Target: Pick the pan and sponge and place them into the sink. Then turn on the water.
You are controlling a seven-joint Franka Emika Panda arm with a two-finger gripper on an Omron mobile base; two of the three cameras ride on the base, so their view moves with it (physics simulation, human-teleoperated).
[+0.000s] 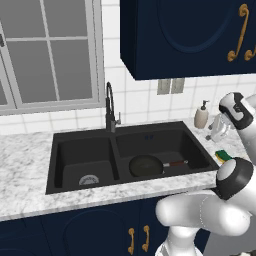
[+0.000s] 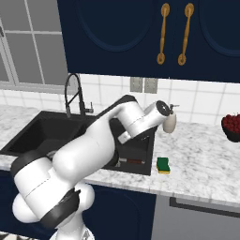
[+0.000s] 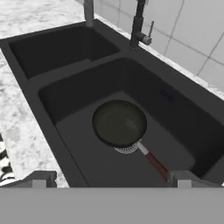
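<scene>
Pan in the sink, sponge on the counter

We see the sink [image 1: 56, 150] with an empty left side, the pan [image 1: 145, 165] in its right side, then the sponge [image 1: 224, 156] by the rim; our gripper [image 3: 109, 178] spreads wide, holding nothing.

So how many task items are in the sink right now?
1: the pan lies in the sink's right basin, over its drain. The sponge is on the counter just right of the sink.
</scene>
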